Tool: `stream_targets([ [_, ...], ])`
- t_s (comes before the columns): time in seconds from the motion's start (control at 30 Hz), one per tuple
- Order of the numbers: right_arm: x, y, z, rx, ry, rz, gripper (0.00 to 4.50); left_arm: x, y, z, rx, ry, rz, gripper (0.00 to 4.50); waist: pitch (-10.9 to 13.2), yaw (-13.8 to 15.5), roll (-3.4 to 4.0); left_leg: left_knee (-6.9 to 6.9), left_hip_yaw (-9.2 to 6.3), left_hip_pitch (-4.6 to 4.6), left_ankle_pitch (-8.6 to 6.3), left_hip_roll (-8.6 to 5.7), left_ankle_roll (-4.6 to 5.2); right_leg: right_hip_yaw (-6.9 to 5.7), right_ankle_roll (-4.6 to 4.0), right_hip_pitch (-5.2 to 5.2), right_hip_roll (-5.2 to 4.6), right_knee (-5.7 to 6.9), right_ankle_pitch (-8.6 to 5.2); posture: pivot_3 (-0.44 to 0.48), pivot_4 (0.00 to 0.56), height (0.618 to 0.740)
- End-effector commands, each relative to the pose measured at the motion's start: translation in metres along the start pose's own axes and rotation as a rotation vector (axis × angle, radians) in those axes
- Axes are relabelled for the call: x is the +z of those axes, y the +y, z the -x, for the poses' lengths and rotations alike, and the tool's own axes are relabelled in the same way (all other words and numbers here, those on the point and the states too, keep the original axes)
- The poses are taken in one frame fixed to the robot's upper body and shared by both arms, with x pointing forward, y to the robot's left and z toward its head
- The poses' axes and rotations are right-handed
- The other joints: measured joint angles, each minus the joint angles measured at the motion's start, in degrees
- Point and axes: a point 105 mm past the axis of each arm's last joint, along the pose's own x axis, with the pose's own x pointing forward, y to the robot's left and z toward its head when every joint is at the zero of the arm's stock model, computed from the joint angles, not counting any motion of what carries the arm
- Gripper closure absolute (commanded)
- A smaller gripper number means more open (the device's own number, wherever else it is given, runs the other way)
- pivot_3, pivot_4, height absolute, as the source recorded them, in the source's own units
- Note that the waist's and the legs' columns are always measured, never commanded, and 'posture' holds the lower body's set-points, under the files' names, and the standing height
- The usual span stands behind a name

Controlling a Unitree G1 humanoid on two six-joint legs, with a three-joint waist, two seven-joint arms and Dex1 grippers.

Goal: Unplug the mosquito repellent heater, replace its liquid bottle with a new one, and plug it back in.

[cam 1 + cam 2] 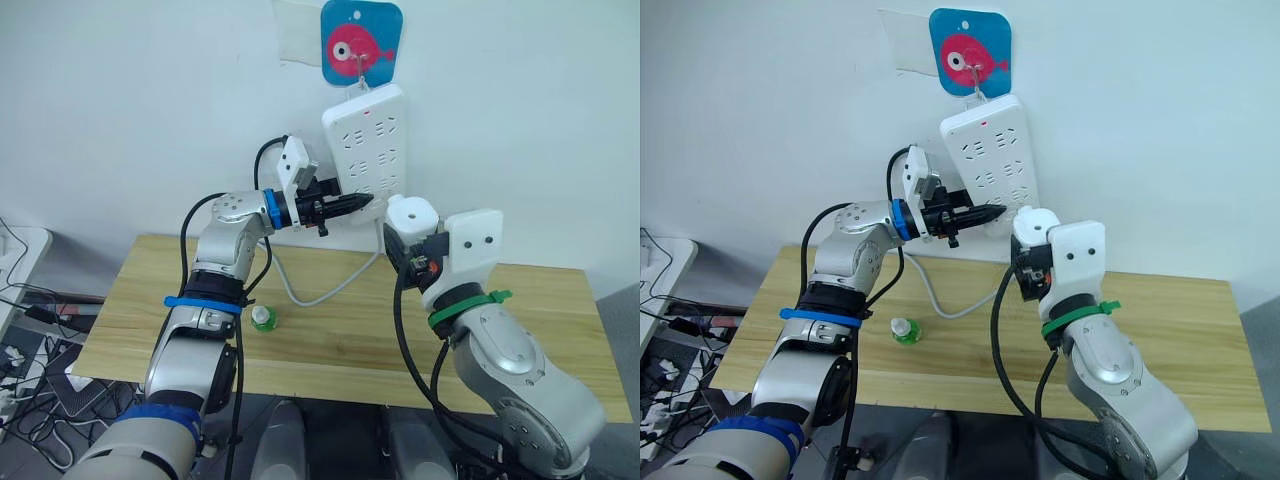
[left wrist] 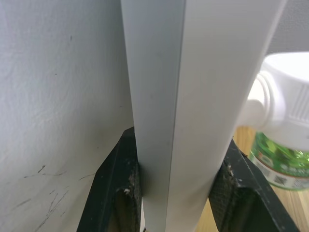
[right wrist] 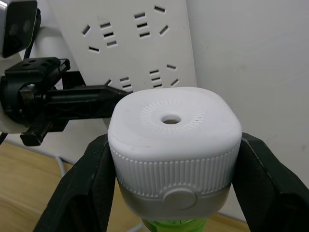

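Mosquito repellent heater [image 3: 174,150] unplugged, green liquid bottle fitted beneath, clamped in right hand [image 3: 174,183] just before the wall-hung power strip [image 1: 368,140]. Left hand [image 1: 355,205] clamped on the strip's edge. Other small bottle [image 1: 263,319] on tabletop [image 1: 330,330]. Probably bottle swap and replugging left.

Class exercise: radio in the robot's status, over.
Left gripper clamped on power strip edge. Right gripper holds mosquito repellent heater, green bottle fitted, unplugged. Spare bottle on table. Sockets partly obstructed.
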Motion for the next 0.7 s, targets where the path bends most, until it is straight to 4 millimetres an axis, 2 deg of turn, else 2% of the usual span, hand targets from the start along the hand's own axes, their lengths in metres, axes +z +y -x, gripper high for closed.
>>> stream_targets([
  [0.03, 0.02, -0.011, 0.011, -0.04, -0.125, -0.035, 1.58, -0.004, 0.007, 0.002, 0.038, 0.036, -0.004, 3.15, 0.0, 0.05, -0.01, 0.0, -0.01, -0.01, 0.02, 0.0, -0.03, -0.01, -0.03, 0.0, 0.0, -0.01, 0.02, 0.045, 0.291, 0.74],
  [0.07, 0.02, -0.015, 0.012, -0.052, -0.137, -0.039, 1.58, -0.005, 0.007, 0.004, 0.039, 0.038, -0.005, 3.15, 0.0, 0.04, -0.01, 0.0, -0.02, -0.03, 0.05, 0.0, -0.09, -0.03, -0.13, 0.0, 0.0, -0.02, 0.07, 0.045, 0.291, 0.74],
  [0.13, 0.02, -0.023, 0.016, -0.067, -0.149, -0.043, 1.58, -0.005, 0.008, 0.008, 0.035, 0.045, -0.004, 2.43, 0.01, -0.13, -0.01, 0.0, -0.01, -0.04, 0.05, 0.0, -0.09, -0.02, -0.13, 0.0, 0.0, -0.03, 0.08, 0.041, 0.294, 0.74],
  [0.4, 0.022, -0.047, 0.027, -0.125, -0.158, -0.062, 1.58, -0.008, 0.01, 0.041, 0.062, 0.1, -0.005, 0.08, 0.2, -1.7, 0.08, -0.22, 0.0, -0.01, 0.07, 0.03, -0.1, -0.01, -0.15, -0.06, 0.02, -0.01, 0.08, 0.04, 0.295, 0.74],
  [0.57, 0.023, -0.063, 0.033, -0.199, -0.157, -0.147, 1.58, 0.001, -0.007, 0.071, 0.073, 0.085, -0.047, 0.03, 0.61, -2.01, 0.08, -0.39, 0.04, 0.03, 0.09, 0.11, -0.08, 0.08, -0.18, -0.14, 0.06, 0.03, 0.09, 0.061, 0.303, 0.74],
  [0.6, 0.023, -0.065, 0.035, -0.22, -0.157, -0.193, 1.58, 0.003, -0.016, 0.076, 0.067, 0.083, -0.067, 0.03, 0.66, -1.84, 0.04, -0.5, 0.06, 0.03, 0.16, 0.12, -0.22, 0.09, -0.18, -0.16, 0.05, 0.0, 0.09, 0.063, 0.31, 0.74],
  [0.7, 0.018, -0.075, 0.044, -0.298, -0.165, -0.44, 1.58, 0.02, -0.066, 0.086, -0.007, 0.01, -0.166, 0.03, 0.82, -1.46, -0.04, -0.74, 0.09, -0.07, 0.23, 0.22, -0.34, 0.07, -0.22, -0.34, 0.02, -0.09, 0.08, 0.063, 0.31, 0.74],
])
